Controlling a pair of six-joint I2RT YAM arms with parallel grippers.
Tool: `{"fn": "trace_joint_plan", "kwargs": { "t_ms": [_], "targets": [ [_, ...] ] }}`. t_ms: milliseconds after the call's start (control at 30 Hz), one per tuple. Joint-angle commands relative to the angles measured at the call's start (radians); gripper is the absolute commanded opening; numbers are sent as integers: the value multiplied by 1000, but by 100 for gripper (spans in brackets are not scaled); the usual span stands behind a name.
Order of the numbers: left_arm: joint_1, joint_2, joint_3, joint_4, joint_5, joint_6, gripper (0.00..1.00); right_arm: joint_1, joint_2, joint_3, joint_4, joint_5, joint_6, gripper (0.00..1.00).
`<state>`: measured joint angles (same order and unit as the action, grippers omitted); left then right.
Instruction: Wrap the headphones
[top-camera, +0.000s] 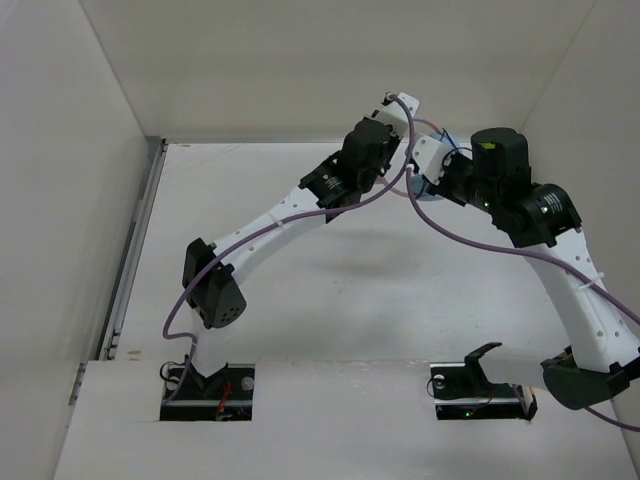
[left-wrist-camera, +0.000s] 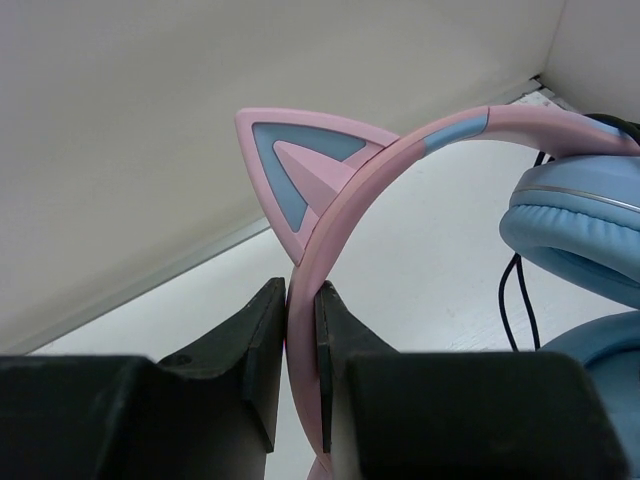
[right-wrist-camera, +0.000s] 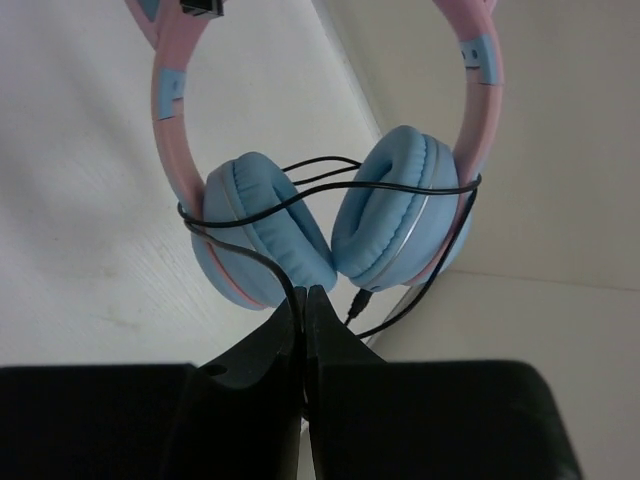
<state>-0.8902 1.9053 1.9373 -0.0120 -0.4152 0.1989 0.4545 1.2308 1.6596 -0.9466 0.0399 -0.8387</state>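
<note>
Here the headphones (right-wrist-camera: 262, 225) are held up near the far edge of the table (top-camera: 300, 330), right of its middle. The left gripper (left-wrist-camera: 300, 350) is clamped on the pink headband (left-wrist-camera: 400, 150) beside a cat ear (left-wrist-camera: 300, 160). The right gripper (right-wrist-camera: 302, 310) pinches the thin black cable (right-wrist-camera: 330, 185), which already crosses both ear cups (right-wrist-camera: 398, 205). Winding appears to be under way. The next move likely calls for another taut turn round the cups, toward the plug (right-wrist-camera: 362, 298).
</note>
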Motion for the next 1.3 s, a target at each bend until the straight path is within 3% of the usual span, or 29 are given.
{"fn": "trace_joint_plan", "kwargs": {
  "t_ms": [0, 467, 833, 1267],
  "targets": [
    [-14, -92, 11, 58, 33, -59, 1, 25, -11, -3, 103, 45, -63, 8],
    [-48, -129, 18, -104, 219, -207, 1, -9, -42, -70, 135, -185, 99, 7],
    [-33, -150, 23, -155, 297, -276, 2, -84, -74, -124, 184, -267, 173, 9],
    [4, -163, 9, -197, 363, -320, 2, -98, -57, -41, 92, -284, 135, 25]
  ]
}}
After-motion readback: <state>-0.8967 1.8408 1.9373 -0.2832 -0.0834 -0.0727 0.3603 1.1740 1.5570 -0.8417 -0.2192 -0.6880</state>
